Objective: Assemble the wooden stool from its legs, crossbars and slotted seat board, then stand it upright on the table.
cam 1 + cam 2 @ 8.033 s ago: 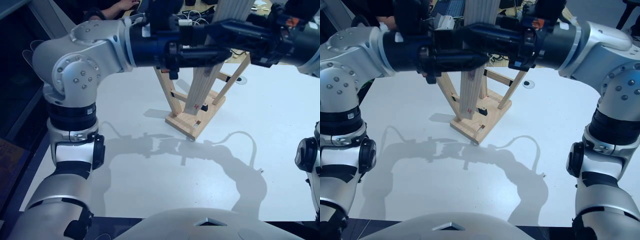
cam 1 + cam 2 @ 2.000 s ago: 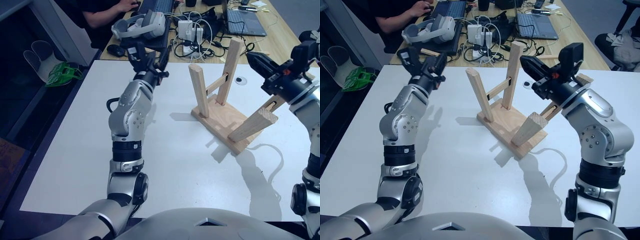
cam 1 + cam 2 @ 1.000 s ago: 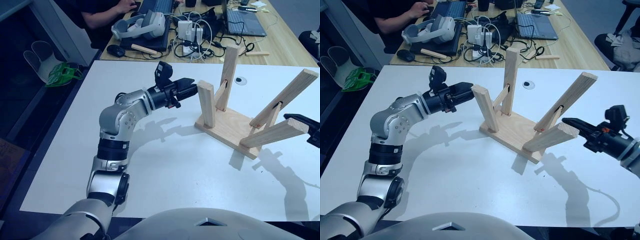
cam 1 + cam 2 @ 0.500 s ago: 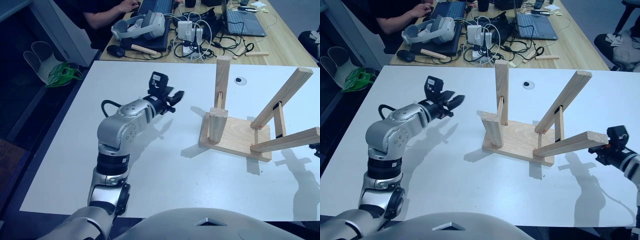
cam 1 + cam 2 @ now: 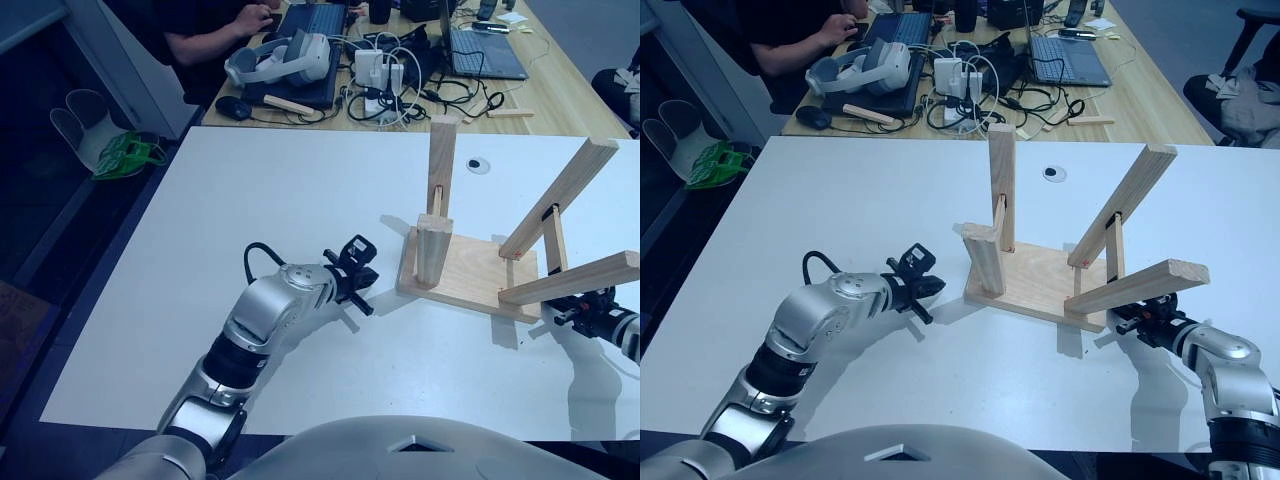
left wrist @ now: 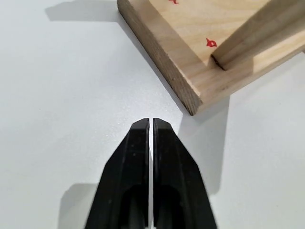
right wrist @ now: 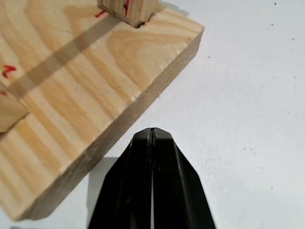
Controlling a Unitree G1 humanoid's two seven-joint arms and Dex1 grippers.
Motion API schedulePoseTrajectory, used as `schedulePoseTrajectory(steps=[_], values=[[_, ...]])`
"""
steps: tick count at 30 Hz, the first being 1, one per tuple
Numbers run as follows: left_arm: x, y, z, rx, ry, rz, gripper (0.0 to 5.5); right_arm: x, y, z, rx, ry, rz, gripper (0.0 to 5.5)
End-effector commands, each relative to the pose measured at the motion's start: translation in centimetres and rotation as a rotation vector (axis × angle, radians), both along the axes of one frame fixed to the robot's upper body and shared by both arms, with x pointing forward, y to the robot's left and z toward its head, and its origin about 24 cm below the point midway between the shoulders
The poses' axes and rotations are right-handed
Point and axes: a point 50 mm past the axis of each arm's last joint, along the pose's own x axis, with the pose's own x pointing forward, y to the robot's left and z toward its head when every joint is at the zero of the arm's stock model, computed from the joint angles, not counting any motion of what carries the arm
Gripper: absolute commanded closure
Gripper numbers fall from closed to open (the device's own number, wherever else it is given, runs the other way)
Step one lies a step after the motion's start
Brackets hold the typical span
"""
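Flip pending — stool (image 5: 470,275) legs-up on counter (image 5: 250,200), left gripper (image 6: 150,122) and right gripper (image 7: 151,130) pinched together, empty, beside it; calls for regrasping.

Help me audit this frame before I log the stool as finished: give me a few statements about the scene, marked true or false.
1. The seat board lies flat on the table, with the legs pointing up. True.
2. The left gripper grips a leg. False: it is shut on nothing, just off the board's corner.
3. The right gripper is shut beside the board's edge. True.
4. Only two legs are fitted. False: four are.
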Motion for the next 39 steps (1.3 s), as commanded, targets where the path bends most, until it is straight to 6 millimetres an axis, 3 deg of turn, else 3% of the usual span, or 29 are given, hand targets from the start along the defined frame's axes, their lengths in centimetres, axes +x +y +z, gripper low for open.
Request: schedulePoseTrajectory(steps=[1,5,9,18,25,32,39], values=[[1.1,-1.0,-0.4,0.039,-0.048,-0.014,5.48,-0.8,1.0,-1.4,0.046,0.082,0.020,5.50],[1.0,-1.4,-0.7,0.037,-0.030,-0.074,5.48,-0.8,1.0,-1.2,0.052,0.081,0.017,5.50],[1.0,-1.4,-0.5,0.015,-0.014,-0.085,5.48,0.5,2.2,-1.5,0.104,0.071,0.066,5.50],[1.3,-1.4,0.1,0.002,-0.034,-0.080,5.48,2.7,2.5,-2.4,0.147,0.048,0.096,5.50],[1.4,-1.4,0.2,-0.021,-0.018,-0.067,5.48,2.0,1.9,-2.3,0.167,0.054,0.102,5.50],[1.4,-1.5,0.2,-0.032,-0.010,-0.056,5.48,1.4,-0.6,-1.3,0.072,0.031,0.078,5.50],[1.3,-1.4,0.2,-0.035,-0.005,-0.052,5.48,0.8,-0.2,-0.5,0.150,0.031,0.116,5.50]])
